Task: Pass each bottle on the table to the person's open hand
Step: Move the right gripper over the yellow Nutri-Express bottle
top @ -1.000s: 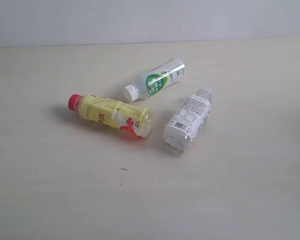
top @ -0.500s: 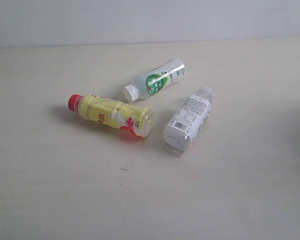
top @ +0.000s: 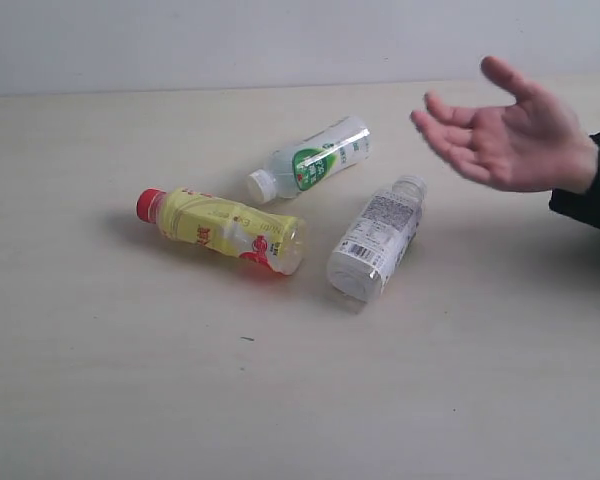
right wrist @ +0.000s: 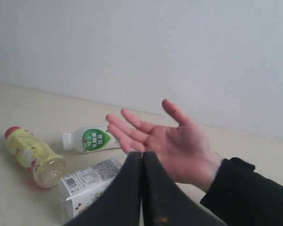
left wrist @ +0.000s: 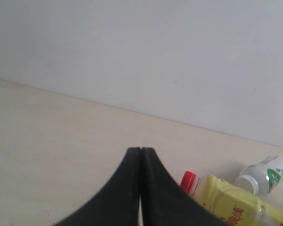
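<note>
- Left gripper, in the left wrist view, has its jaws pressed together with nothing between them, and it touches no bottle. Beyond it, the yellow bottle with its red cap and the green-label bottle lie on their sides on the table. A grasp would probably have to close across a bottle's body.
- Right gripper, in the right wrist view, is likewise closed tight and empty. A person's hand is held palm up just beyond it, fingers spread, plainly offered to receive a bottle. A dark sleeve covers the wrist. The white-label bottle lies closest to this gripper, so it looks like the natural first pick for this arm.
- In the exterior view, neither gripper shows.
  - Only three bottles are visible, all lying mid-table.
  - The yellow bottle is at left with its cap pointing left.
  - The green-label bottle is farther back.
  - The white-label bottle is to the right, its cap end pointing far.
  - The hand hovers above the table at far right, near that cap end.
  - No bottle is in the hand yet, and the jaws would have to open before any pick.
</note>
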Controlling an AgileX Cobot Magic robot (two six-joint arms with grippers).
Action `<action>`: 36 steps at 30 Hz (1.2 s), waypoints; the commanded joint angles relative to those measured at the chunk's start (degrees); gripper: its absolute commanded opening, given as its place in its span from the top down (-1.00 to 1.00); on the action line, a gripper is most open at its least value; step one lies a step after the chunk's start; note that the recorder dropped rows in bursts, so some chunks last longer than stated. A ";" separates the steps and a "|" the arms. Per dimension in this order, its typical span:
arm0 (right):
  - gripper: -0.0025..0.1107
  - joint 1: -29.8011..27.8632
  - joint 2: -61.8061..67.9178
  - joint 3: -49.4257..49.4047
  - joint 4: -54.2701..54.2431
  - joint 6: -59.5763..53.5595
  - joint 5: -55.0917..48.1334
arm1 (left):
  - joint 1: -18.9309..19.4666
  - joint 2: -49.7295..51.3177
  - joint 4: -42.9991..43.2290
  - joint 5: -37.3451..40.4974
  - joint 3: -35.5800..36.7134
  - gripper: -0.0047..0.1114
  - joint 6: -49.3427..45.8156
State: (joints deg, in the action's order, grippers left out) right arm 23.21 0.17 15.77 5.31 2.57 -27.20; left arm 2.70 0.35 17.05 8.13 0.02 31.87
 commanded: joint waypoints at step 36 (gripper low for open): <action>0.96 0.12 72.92 36.45 -28.55 -27.07 -7.01 | 0.15 -0.35 0.17 -0.09 -0.02 0.92 0.02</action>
State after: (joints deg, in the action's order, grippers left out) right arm 23.25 68.81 50.16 -20.43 -21.86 -34.11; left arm 2.70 0.35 17.05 8.13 0.02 31.87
